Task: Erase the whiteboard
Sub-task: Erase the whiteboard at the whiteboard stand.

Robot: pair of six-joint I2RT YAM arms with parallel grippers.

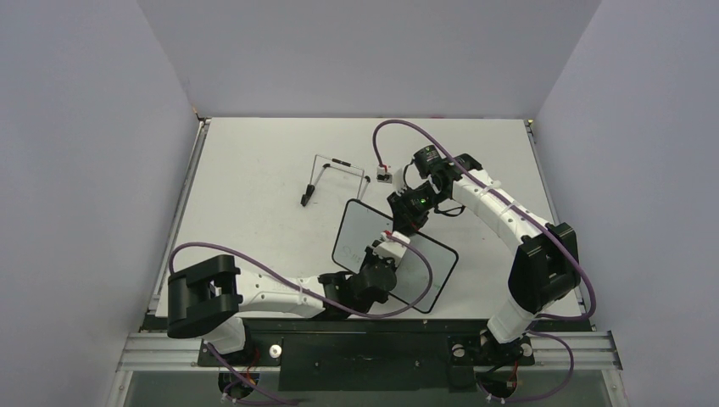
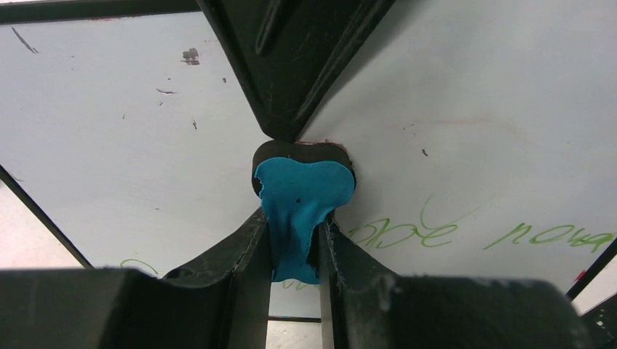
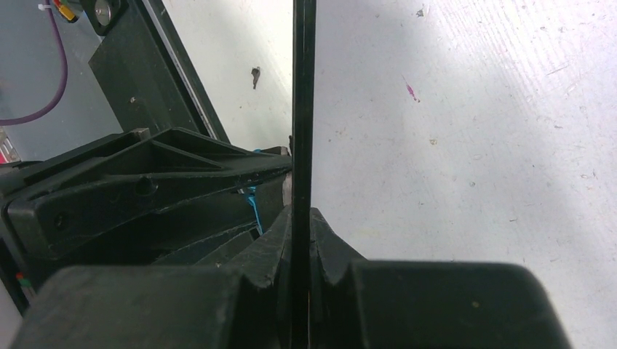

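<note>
Currently the whiteboard is held tilted over the near middle of the table. The right gripper is clamped on the board's far edge, with the thin black frame pinched between its jaws. The left gripper is clenched on a blue eraser, which presses against the white face just beside green handwriting. A wire stand lies farther back and to the left, with one leg close to the board.

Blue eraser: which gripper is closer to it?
Left. The left gripper holds the eraser against the whiteboard; the right gripper clamps the whiteboard's edge nearby.
</note>
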